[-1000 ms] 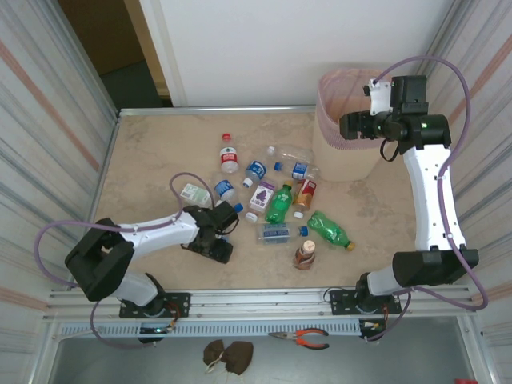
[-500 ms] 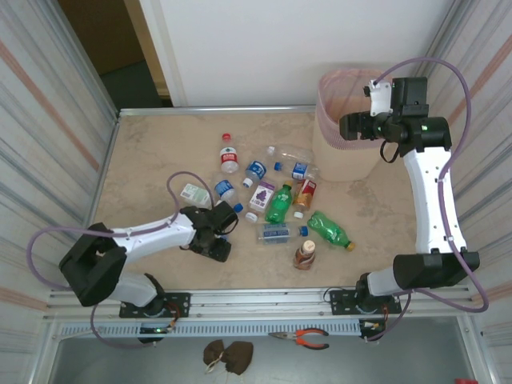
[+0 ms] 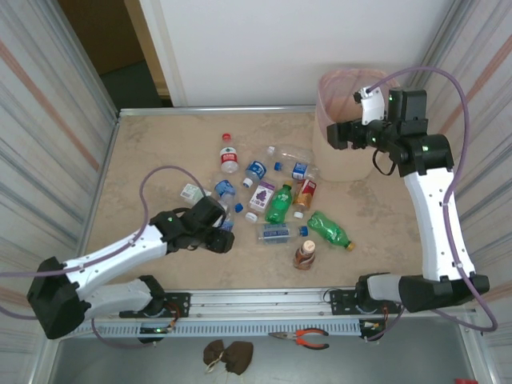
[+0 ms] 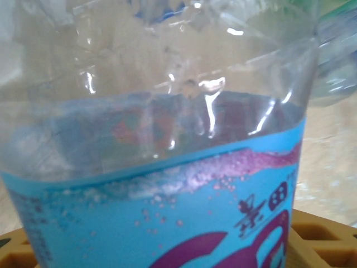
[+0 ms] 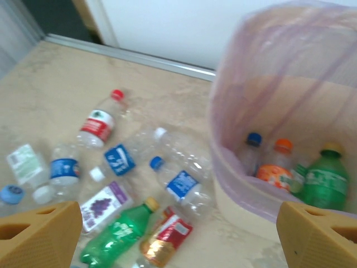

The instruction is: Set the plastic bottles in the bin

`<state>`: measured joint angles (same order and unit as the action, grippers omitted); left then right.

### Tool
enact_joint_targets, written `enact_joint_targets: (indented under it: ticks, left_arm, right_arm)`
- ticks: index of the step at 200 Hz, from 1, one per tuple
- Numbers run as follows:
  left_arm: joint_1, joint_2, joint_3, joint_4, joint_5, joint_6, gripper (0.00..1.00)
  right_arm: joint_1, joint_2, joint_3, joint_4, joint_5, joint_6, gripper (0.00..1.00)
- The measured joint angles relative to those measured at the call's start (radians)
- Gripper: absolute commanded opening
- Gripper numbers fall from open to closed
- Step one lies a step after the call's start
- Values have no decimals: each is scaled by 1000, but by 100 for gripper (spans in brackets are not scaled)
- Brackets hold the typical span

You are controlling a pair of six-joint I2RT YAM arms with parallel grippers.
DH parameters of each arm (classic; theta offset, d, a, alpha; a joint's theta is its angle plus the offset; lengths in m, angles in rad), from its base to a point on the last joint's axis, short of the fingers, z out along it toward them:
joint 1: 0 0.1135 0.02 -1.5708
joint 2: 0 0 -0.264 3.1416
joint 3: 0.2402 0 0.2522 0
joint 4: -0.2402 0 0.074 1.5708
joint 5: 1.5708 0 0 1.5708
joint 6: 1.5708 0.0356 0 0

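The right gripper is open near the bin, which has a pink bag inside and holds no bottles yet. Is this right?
Not entirely. The bin already holds bottles: the right wrist view shows three inside, a blue-capped bottle, an orange-capped bottle and a green bottle. The rest is right: a pink bag lines it and the right gripper is open near it.

Bottles [image 3: 278, 204] clustered on table [image 3: 152, 152] centre; bin [image 3: 340, 160] far right, more inside.

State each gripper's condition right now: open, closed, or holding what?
Left gripper: fingers either side of a clear blue-labelled bottle; whether it is gripped cannot be told.
Right gripper: open, holding nothing.
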<state>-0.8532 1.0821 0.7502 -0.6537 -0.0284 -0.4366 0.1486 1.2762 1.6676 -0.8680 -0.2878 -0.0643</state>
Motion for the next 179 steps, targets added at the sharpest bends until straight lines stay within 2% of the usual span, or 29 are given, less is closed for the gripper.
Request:
enact_joint_targets:
  ticks: [39,78,146,179]
  left_arm:
    - [0,-49,38,169,100,81,61]
    - [0,-63,64,383,259,163,60]
    - [0,-47,127,724,583,217,61]
    - [0,-4,183,817,723,216,61]
  right_arm:
    - [43,-90,-111,152,-170,72,89]
    - [79,-170,-216,348,-369,167,91]
    - [175,-212,-225,563,-615,241,93]
    - [220,-209,-220,582,-689,248,88]
